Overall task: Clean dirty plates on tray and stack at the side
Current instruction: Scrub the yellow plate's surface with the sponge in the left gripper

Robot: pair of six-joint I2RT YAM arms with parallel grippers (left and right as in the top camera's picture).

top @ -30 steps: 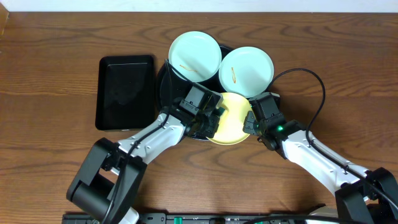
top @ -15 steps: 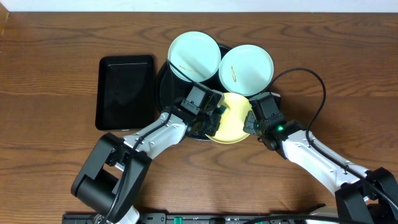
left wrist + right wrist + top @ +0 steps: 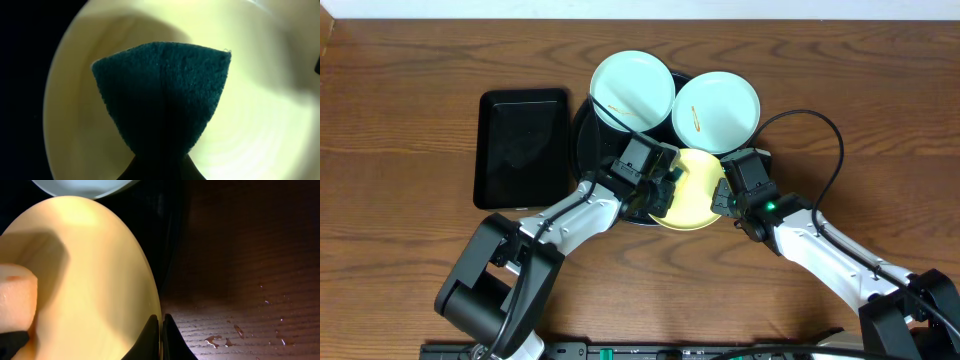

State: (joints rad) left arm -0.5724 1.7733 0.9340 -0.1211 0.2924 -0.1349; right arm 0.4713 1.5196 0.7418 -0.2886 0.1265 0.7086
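- Sponge [image 3: 162, 100] is sitting clamped in the left pincer [image 3: 665, 192] — yellow plate [image 3: 260, 125] lying just below its tips.
- Right pincer [image 3: 161, 324] is pinching that plate's rim.

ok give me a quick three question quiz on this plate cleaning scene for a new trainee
1. True or false: the left gripper holds a green pad over the yellow plate.
2. What does the right gripper pinch? A the yellow plate's rim; B a mint plate; C nothing.
3. Fill in: in the overhead view the rectangular tray lies to the ___ of the round tray.
Key: 1 true; 2 A; 3 left.
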